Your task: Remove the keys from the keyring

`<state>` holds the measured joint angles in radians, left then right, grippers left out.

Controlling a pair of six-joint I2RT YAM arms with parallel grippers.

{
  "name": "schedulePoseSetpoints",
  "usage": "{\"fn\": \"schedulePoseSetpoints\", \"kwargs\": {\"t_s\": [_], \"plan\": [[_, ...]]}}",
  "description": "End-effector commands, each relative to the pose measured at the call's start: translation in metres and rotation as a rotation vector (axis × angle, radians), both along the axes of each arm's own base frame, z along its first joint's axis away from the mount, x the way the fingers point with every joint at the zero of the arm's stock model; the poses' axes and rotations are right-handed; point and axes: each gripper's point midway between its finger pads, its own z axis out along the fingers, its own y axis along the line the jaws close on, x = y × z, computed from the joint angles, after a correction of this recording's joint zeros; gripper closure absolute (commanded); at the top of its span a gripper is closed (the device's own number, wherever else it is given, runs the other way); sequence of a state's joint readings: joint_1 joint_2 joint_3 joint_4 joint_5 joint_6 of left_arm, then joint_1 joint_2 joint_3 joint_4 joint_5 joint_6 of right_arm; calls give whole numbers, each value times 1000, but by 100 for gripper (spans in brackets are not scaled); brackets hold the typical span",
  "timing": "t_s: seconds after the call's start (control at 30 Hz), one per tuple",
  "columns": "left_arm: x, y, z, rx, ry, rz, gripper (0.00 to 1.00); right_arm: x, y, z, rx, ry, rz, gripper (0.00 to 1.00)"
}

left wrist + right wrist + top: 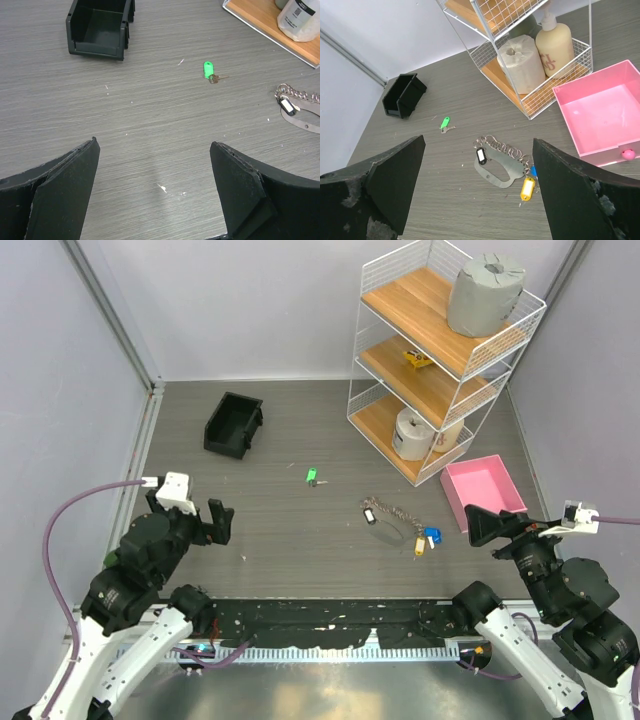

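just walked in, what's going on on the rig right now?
Nothing is being handled yet. The left gripper and right gripper both hang open over the near side of the table, holding nothing. The keyring lies flat beside the pink tray, apart from the lone green-tagged key. Its blue, yellow and black keys are on it, so removal has not begun.

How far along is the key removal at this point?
Done: nothing; the blue, yellow and black keys all appear attached to the keyring. In hand: nothing; the left gripper and right gripper are open, empty and away from it. Left: grasp the ring, take off every key.
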<state>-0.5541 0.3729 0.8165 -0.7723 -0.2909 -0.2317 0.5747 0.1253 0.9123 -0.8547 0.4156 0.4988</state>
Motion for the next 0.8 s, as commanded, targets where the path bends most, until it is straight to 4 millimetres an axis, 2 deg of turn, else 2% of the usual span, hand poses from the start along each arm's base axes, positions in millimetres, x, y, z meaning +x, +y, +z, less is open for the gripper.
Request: {"fn": "schedulePoseSetpoints", "kwargs": {"t_s": [0.0, 0.27, 0.43, 0.5, 0.6, 0.77], "plan": [[7, -7, 4, -24, -17, -11, 0, 3, -5, 8, -5, -20, -31, 5], [7, -9, 3, -18, -13, -21, 0, 1, -9, 7, -13, -28, -40, 5], [9, -12, -5, 4, 31, -30, 0, 3, -4, 4, -25, -20, -19, 5], [9, -21, -11, 3, 64, -66, 0, 6, 6, -1, -44, -7, 22, 5], [7, -44, -24, -4, 139, -175, 0, 19, 30, -20, -107, 98, 104, 3], [16, -81, -45, -81, 267, -268, 0, 45, 60, -62, -185, 315, 152, 26]]}}
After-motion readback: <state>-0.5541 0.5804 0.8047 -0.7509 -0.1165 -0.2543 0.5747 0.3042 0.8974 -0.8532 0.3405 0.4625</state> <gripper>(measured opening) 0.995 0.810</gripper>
